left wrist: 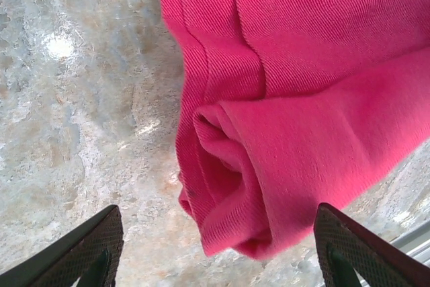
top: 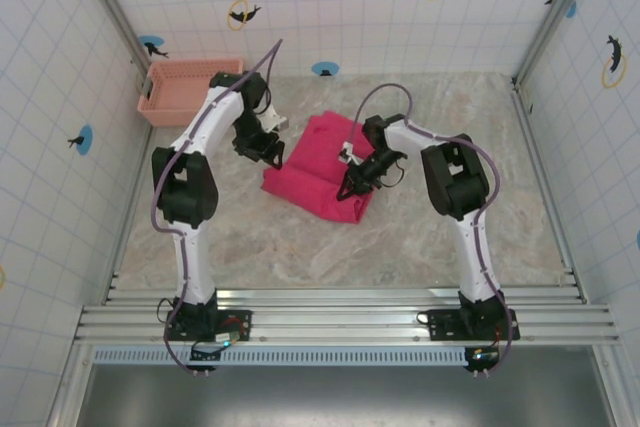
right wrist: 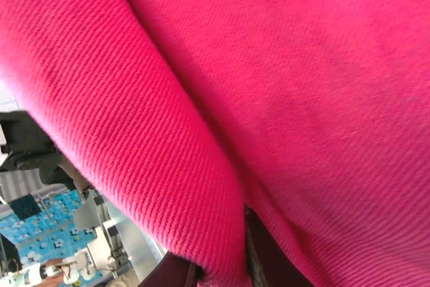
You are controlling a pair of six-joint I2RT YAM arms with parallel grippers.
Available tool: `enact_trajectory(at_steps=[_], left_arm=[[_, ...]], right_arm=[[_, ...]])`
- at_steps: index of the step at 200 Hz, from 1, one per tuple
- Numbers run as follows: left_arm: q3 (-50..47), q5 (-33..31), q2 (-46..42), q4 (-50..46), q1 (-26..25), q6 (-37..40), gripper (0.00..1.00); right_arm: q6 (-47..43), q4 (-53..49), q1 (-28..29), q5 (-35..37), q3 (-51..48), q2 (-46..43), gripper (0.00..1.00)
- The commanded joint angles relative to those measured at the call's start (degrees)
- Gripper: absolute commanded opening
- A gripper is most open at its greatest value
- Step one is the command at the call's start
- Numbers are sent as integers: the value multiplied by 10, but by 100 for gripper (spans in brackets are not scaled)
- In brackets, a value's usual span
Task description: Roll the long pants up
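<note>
The long pants lie as a bright magenta bundle in the middle of the table, partly rolled. In the left wrist view the rolled end shows its spiral of layers, resting on the marble top. My left gripper stands open astride that end, with both dark fingertips clear of the cloth. From the top view it sits at the bundle's left edge. My right gripper is at the bundle's near right corner, shut on a fold of the pants that is pinched between its fingers.
A pale salmon slotted basket stands at the back left corner against the tiled wall. Bare marble table stretches in front of the bundle. Metal rails run along the near edge by the arm bases.
</note>
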Motion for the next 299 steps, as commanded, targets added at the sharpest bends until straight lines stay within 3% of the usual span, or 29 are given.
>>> enact_trajectory(at_steps=[1, 47, 68, 103, 159, 180, 188, 224, 241, 253, 299], left_arm=[[7, -24, -42, -2, -15, -21, 74], [5, -21, -47, 40, -67, -48, 56], [-10, -14, -35, 59, -93, -59, 41], [-32, -10, 32, 78, -105, -76, 37], [70, -7, 173, 45, -105, -73, 35], [104, 7, 207, 34, -103, -73, 35], [117, 11, 216, 33, -104, -75, 35], [122, 30, 234, 39, -101, -80, 36], [121, 30, 238, 38, -99, -77, 38], [120, 32, 240, 38, -98, -75, 38], [114, 36, 242, 35, -96, -64, 39]], right_arm=[[31, 37, -7, 36, 14, 42, 16], [40, 37, -11, 21, 26, 68, 16], [41, 37, -13, 18, 29, 72, 17], [41, 36, -17, 9, 32, 76, 17], [32, 25, -27, 18, 35, 52, 20], [-34, -18, -22, 145, 49, -6, 43], [-57, -26, -19, 204, 47, -43, 46], [-110, -6, 13, 342, -14, -184, 57], [-151, -2, 65, 415, -48, -228, 59], [-179, 26, 111, 462, -93, -259, 70], [-238, 142, 255, 618, -214, -292, 72]])
